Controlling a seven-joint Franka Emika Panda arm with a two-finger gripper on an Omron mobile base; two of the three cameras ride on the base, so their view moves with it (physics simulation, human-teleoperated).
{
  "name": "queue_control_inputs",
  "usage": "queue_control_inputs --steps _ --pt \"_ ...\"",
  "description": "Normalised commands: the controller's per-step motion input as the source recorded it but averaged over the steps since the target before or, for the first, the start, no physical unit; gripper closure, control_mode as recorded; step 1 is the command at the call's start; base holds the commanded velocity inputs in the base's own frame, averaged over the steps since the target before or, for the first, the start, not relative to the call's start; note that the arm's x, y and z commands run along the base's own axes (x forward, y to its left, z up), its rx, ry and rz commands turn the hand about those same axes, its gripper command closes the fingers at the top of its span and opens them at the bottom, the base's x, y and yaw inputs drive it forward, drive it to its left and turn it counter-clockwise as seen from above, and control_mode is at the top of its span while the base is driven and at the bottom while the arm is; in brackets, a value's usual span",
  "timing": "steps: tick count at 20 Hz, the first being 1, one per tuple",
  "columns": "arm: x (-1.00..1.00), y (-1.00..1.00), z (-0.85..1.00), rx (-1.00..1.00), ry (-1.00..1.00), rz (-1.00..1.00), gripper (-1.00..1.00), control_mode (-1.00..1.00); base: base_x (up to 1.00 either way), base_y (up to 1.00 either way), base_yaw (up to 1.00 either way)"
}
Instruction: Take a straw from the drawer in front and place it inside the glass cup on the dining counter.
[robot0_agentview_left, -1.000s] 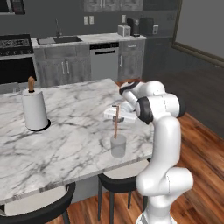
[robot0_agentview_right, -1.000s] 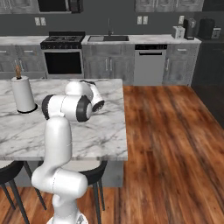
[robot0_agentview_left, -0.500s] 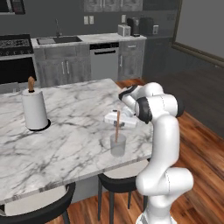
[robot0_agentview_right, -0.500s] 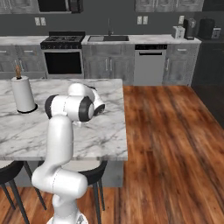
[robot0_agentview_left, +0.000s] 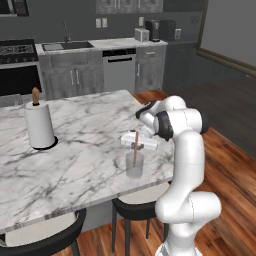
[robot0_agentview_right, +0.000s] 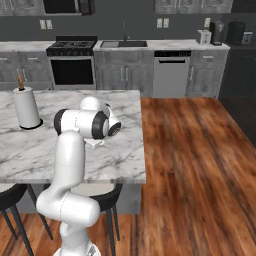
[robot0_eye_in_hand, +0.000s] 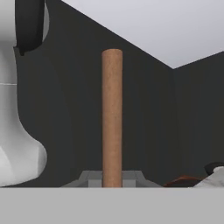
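Across the middle of the left base view spreads the table (robot0_agentview_left: 75, 165), a large white marble slab with grey veins and a smooth, flat top, carried on dark grey cabinets. Dark round stools (robot0_agentview_left: 131, 207) stand under its near edge, and warm brown wooden floor (robot0_agentview_right: 200, 165) runs to the right of it. Behind it, a row of grey cabinets holds a dishwasher (robot0_agentview_left: 119, 70), a sink and a black stove (robot0_agentview_right: 72, 65).

Near the table's far left end stands a white paper-towel roll (robot0_agentview_left: 40, 125), an upright cylinder topped by a brown knob.

By the near right edge of the table stands the glass cup (robot0_agentview_left: 134, 165), a small clear tumbler, upright. The straw (robot0_agentview_left: 135, 149) stands in it, a thin, straight brownish-orange stick with its long axis close to vertical; its lower end is down inside the cup and its upper part rises above the rim. In the hand view the straw (robot0_eye_in_hand: 112, 118) runs straight up from between the finger tips, matte and round, with a flat cut end.

Just above the cup, the claw (robot0_agentview_left: 136, 141) is clenched on the straw near its middle.
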Motion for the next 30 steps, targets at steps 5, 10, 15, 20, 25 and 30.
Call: queue_control_inputs --steps 5,10,15,20,25,30 --pt "-0.02 0.00 -0.06 0.00 0.02 0.00 -1.00 -1.00 0.00 0.00 0.00" --pt "-0.06 0.00 0.00 0.00 0.00 0.00 -1.00 -1.00 0.00 0.00 0.00" --pt "-0.03 0.00 0.00 0.00 0.00 0.00 -1.00 -1.00 0.00 0.00 0.00" --pt "0.00 0.00 0.25 0.00 -0.02 0.00 -1.00 -1.00 0.00 0.00 0.00" --pt "-0.04 0.00 0.89 0.00 -0.20 -0.01 -1.00 -1.00 0.00 0.00 0.00" --pt "-0.16 0.00 1.00 0.00 -0.33 -0.02 -1.00 -1.00 0.00 0.00 0.00"
